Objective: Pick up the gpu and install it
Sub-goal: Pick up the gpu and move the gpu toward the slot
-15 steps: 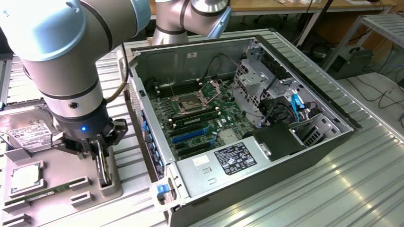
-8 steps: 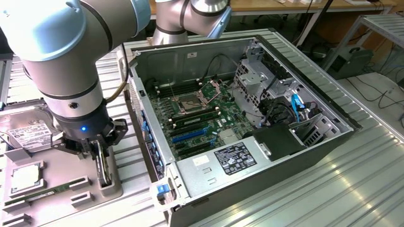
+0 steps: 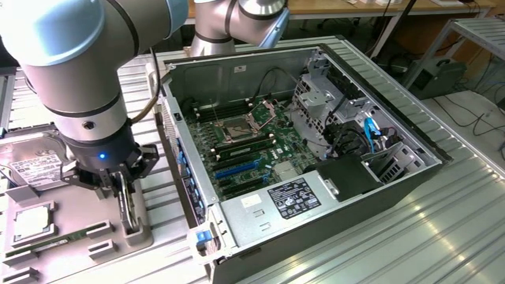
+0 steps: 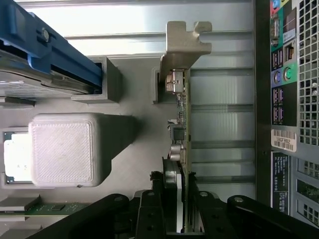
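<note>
Hand (image 3: 120,188) and gpu (image 3: 126,212) are found together at the exterior view's left, just beside the open computer case (image 3: 394,195). The hand is closed narrowly on the gpu, with one finger set against each face of the thin dark card, which is held upright on its edge. The card's lower edge is seen at the slot of a grey holder (image 3: 136,232); whether it rests in that slot or is just clear of it cannot be told. The holder is carried on a grey parts tray (image 3: 75,207), on which a hard drive (image 3: 35,165), a processor (image 3: 32,222) and a green RAM stick (image 3: 47,241) are also laid out. The case is laid on its side on the ribbed metal tabletop (image 3: 410,248), so that the motherboard (image 3: 252,142) is exposed. A blue slot (image 3: 236,168) is seen on the board, and the labelled power supply (image 3: 292,198) is placed near the case's rear corner.

In the wrist view the gpu (image 4: 180,124) is seen edge-on, and its silver bracket (image 4: 183,42) is carried at the end far from the hand (image 4: 175,199). The black fingers (image 4: 149,214) are pressed against both faces of the card near its other end. To one side of the card a grey block (image 4: 67,149) and the blue rails of the hard drive (image 4: 50,50) are seen; to the other side the ported rear panel (image 4: 294,99) of the case is shown.
</note>
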Available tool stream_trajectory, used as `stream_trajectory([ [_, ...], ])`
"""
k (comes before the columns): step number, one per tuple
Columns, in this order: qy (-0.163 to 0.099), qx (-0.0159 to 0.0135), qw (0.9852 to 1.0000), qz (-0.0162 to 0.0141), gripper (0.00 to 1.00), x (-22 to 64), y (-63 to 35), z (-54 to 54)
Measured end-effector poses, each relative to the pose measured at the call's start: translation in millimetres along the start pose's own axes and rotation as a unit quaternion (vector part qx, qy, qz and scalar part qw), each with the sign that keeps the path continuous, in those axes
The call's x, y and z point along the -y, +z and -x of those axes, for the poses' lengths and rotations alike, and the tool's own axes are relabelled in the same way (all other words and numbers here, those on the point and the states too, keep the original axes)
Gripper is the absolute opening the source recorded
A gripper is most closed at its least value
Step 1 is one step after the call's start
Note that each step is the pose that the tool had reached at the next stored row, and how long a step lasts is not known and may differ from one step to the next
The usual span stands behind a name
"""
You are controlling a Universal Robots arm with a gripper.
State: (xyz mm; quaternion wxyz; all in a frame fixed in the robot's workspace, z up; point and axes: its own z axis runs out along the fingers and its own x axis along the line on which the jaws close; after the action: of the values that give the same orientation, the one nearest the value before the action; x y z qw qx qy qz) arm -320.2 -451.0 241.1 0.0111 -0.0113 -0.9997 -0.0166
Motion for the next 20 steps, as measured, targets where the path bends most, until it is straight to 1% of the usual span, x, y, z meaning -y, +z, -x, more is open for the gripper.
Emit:
stream_trajectory([
  [10,0.000,0.0000,1.0000,0.0000,0.28,-0.7,-22.5,-0.5],
  [14,0.000,0.0000,1.0000,0.0000,0.28,-0.9,-27.1,-0.6],
  [17,-0.002,-0.0001,1.0000,0.0001,0.28,-1.0,-32.3,-0.7],
  [18,-0.002,-0.0001,1.0000,0.0008,0.28,-1.0,-33.3,-0.7],
  [20,-0.002,-0.0002,1.0000,0.0010,0.28,-1.0,-33.3,-0.7],
])
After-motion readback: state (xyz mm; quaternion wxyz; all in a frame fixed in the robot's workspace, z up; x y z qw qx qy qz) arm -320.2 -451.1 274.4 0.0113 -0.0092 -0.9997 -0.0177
